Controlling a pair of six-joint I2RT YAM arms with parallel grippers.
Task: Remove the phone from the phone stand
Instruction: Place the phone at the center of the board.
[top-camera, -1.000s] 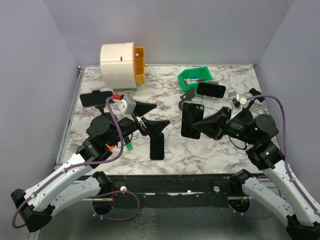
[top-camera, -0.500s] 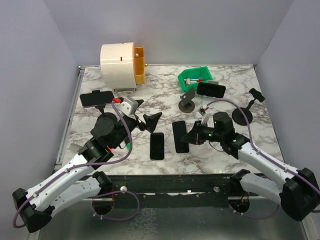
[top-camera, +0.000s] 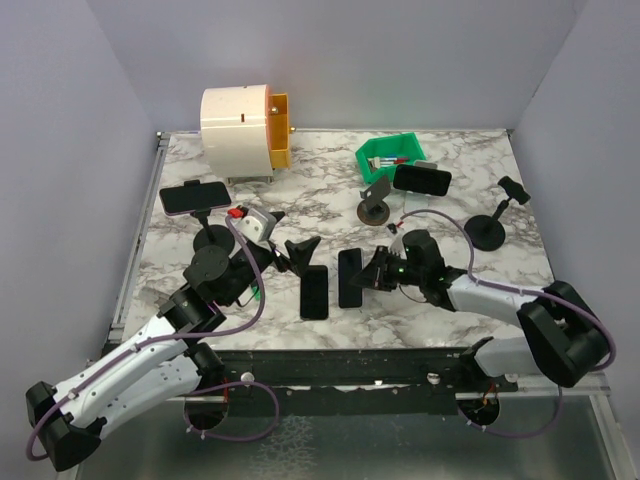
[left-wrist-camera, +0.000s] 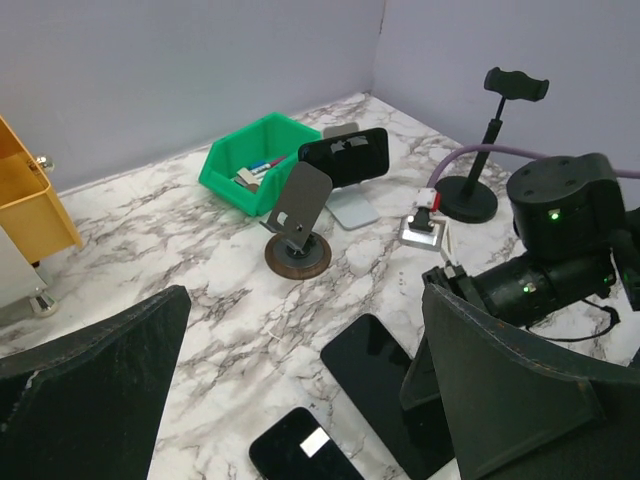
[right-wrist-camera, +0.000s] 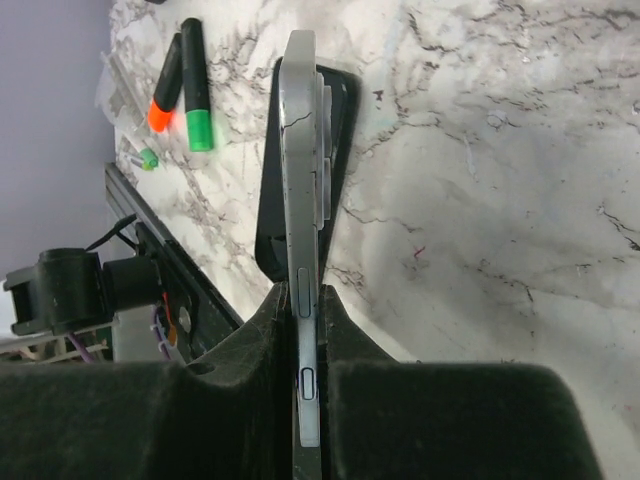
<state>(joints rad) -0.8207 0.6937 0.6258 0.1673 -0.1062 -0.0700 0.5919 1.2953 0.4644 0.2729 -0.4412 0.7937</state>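
Observation:
My right gripper is shut on a black phone, gripping its silver edge along one long side. The phone lies nearly flat, low at the table's front centre, to the right of a second black phone that lies flat. I cannot tell whether the held phone touches the marble. The brown-based phone stand behind it holds nothing. My left gripper hangs open just left of both phones, with nothing between its fingers.
Another phone on a stand sits by the green bin; a third phone on a stand is at the left. A black clamp stand is at the right, a white and orange drum at the back. Markers lie near the front edge.
My right arm has swung down and leftward, carrying the phone from upright in the air to nearly flat beside the other phone. The left gripper has shifted slightly and stayed open.

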